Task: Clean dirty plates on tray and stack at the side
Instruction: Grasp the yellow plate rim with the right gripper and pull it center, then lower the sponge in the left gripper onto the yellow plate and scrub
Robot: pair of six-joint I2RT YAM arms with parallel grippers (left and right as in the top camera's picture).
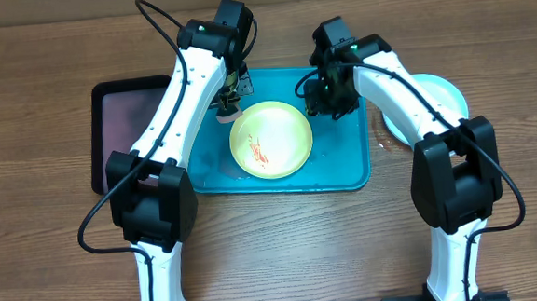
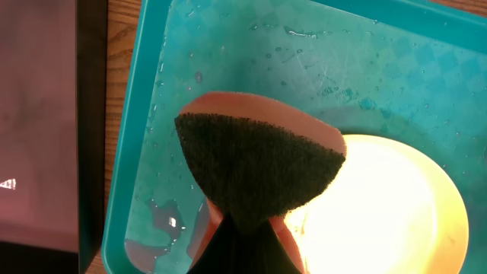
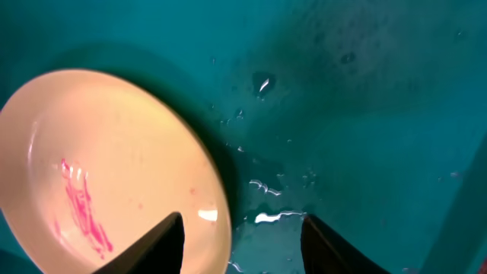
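At the centre of the overhead frame, 1 yellow-green plate (image 1: 271, 139) lies flat on the blue tray (image 1: 344, 169), with red-orange smears just left of its middle. It looks like thin plastic: probably light and stiff, unlikely to break, but apt to skate on the tray's wet floor once something rubs it. The shallow raised rim seems the only part to pinch, best on the upper right edge nearest the right gripper (image 3: 242, 236). That gripper's 2 fingers stand partly apart with nothing between them, 1 over the plate's edge and 1 over the water beads on the tray.

At the plate's upper left edge, the left gripper (image 1: 229, 102) is clamped on a sponge (image 2: 259, 167), orange with a dark scrubbing face turned up toward the gripper. The sponge should give under pressure, so the plate likely needs pinning before scrubbing.

Toward the right of the frame, off the tray, a light blue plate (image 1: 442, 93) sits on the table. A black tray (image 1: 117, 113) lies at the left.
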